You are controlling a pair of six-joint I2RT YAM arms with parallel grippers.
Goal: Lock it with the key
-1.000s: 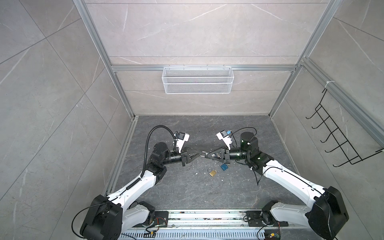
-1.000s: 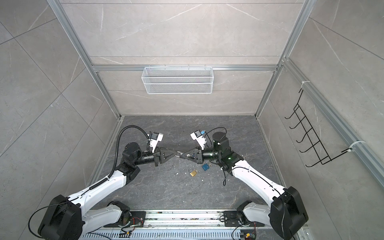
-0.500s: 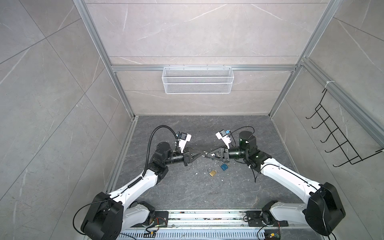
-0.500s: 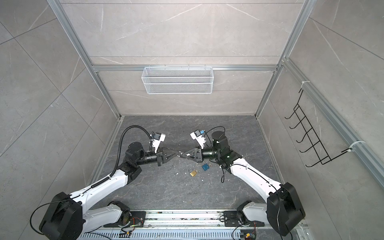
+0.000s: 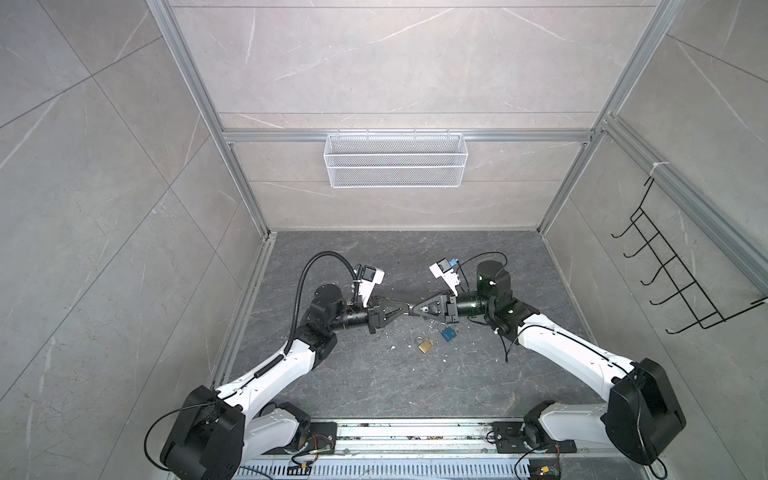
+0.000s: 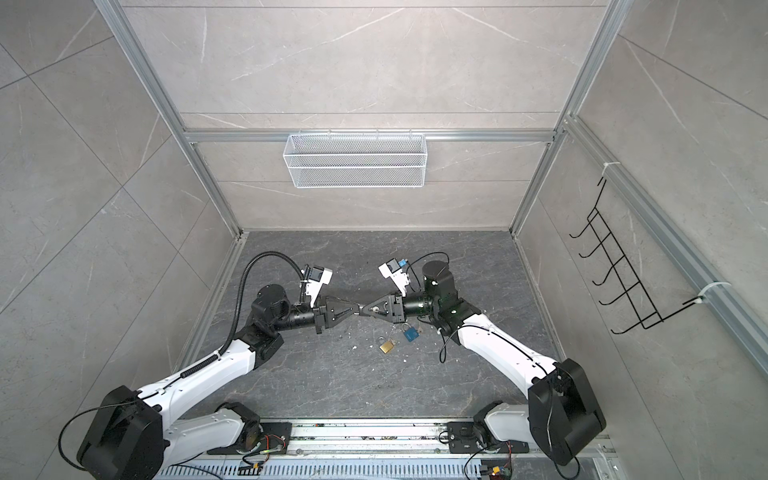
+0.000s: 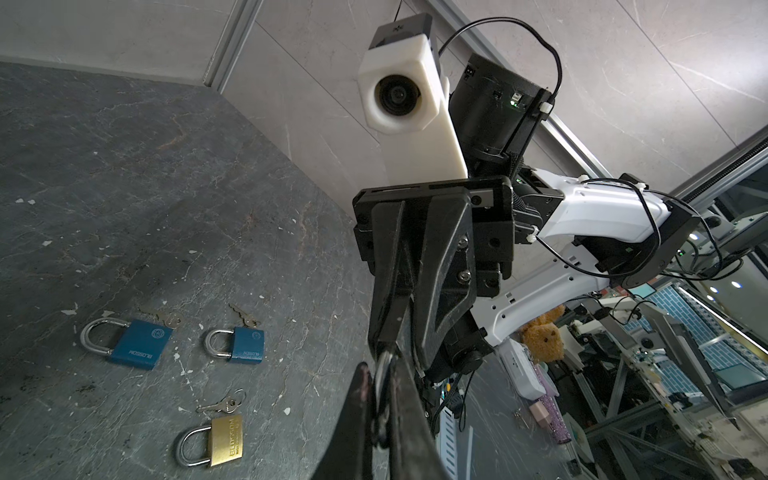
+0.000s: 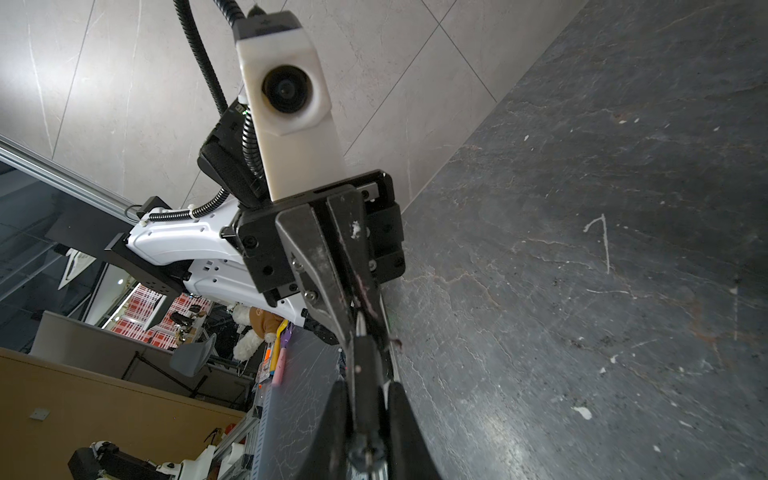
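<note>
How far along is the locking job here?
Done: nothing visible yet. In hand: left gripper and right gripper meet tip to tip above the floor, both shut on a small metal item, too small to identify. Remaining: brass padlock, large blue padlock and small blue padlock lie on the floor, keys beside them, apparently not inserted.

A brass padlock (image 7: 225, 440) and two blue padlocks (image 7: 139, 345) lie flat, keys (image 7: 226, 404) alongside.

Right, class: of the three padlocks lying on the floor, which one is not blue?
The brass padlock: its body is gold-coloured, while the larger padlock and the smaller padlock are both blue.
</note>
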